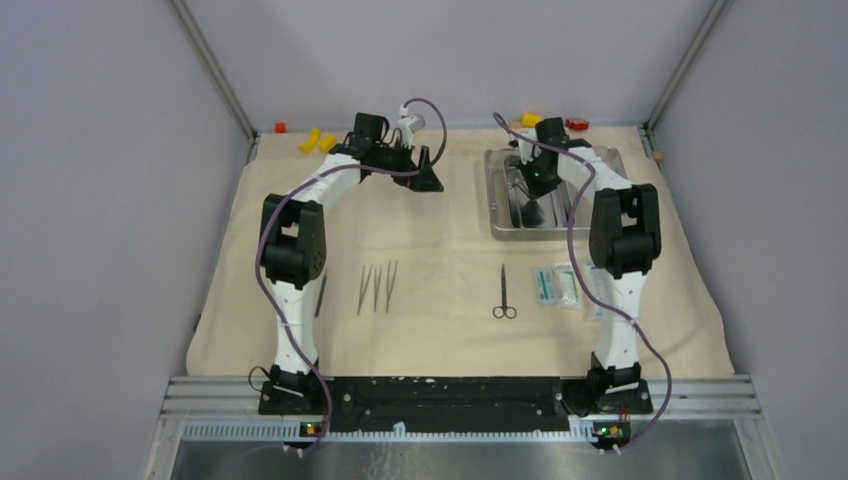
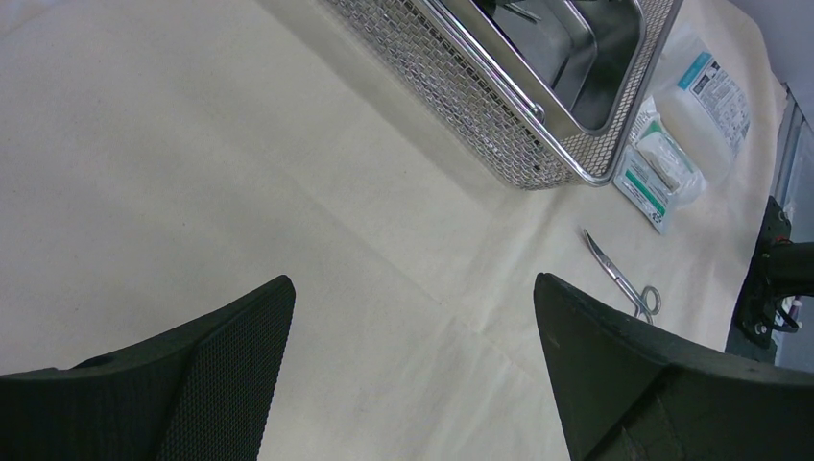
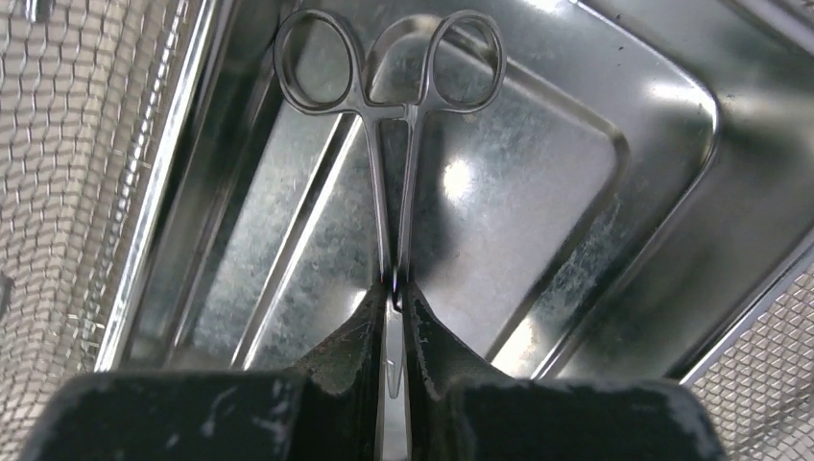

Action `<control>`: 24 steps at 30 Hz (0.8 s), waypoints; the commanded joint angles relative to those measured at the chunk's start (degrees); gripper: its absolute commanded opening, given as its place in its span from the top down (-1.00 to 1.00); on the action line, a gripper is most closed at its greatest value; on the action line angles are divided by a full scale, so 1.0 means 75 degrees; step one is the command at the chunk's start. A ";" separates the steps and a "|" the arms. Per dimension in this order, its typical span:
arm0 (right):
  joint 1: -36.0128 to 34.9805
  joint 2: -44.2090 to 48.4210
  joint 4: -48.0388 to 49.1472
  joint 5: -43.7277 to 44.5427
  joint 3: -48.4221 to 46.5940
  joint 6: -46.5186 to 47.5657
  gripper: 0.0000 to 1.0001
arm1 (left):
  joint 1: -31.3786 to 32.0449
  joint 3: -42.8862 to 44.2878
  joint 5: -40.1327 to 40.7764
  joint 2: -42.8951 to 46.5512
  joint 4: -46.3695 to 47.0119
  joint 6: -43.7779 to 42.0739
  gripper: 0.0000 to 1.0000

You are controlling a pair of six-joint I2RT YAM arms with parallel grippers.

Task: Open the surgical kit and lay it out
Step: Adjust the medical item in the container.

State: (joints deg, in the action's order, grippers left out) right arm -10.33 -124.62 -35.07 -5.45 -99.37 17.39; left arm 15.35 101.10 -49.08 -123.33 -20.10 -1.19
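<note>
The right gripper (image 3: 394,288) is clamped on the shanks of ring-handled forceps (image 3: 389,144), whose loops point away from it over the floor of the tray (image 3: 614,192). The forceps' tips are hidden between the fingers, so I cannot tell whether they are lifted or resting. The tray sits inside a mesh basket (image 3: 58,144) at the far right of the cloth (image 1: 450,340). Nearer the bases lie the scissors (image 1: 504,292), with three white-and-teal packets (image 1: 556,285) just beside them on the right, partly covered by the right arm. Their print is too small to read. Three tweezers (image 1: 377,287) lie side by side left of centre. A thin dark item beside the left arm is hard to make out. The left gripper (image 2: 413,327) hangs wide open over bare cloth near the middle, holding nothing, just left of the basket. Small yellow and red blocks (image 1: 318,140) sit along the far edge.
</note>
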 commanded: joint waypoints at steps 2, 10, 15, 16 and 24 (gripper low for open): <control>-0.0041 -0.0229 -0.1336 0.0276 -0.0790 0.1601 0.93 | -0.0033 -0.0045 -0.0202 0.0446 0.0195 0.0018 -0.98; -0.0009 -0.0632 -0.1974 0.0683 -0.1585 0.2872 1.00 | -0.0032 -0.0085 -0.0219 0.0494 0.0158 -0.0026 -0.98; -0.0002 -0.1106 -0.2426 0.0865 -0.2298 0.3446 1.00 | -0.0033 -0.0080 -0.0210 0.0528 0.0125 -0.0052 -0.98; -0.0004 -0.1205 -0.2497 0.0904 -0.2433 0.3503 1.00 | -0.0032 -0.0085 -0.0214 0.0530 0.0125 -0.0052 -0.98; 0.0033 -0.0942 -0.2569 0.0390 -0.2721 0.3124 0.98 | -0.0038 -0.0023 -0.0193 0.0498 0.0137 0.0006 -0.98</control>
State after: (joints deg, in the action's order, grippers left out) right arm -10.33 -134.67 -53.65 -0.03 -118.24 41.85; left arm 15.35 100.64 -49.50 -123.28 -20.16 -1.19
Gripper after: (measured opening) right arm 0.003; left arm 0.987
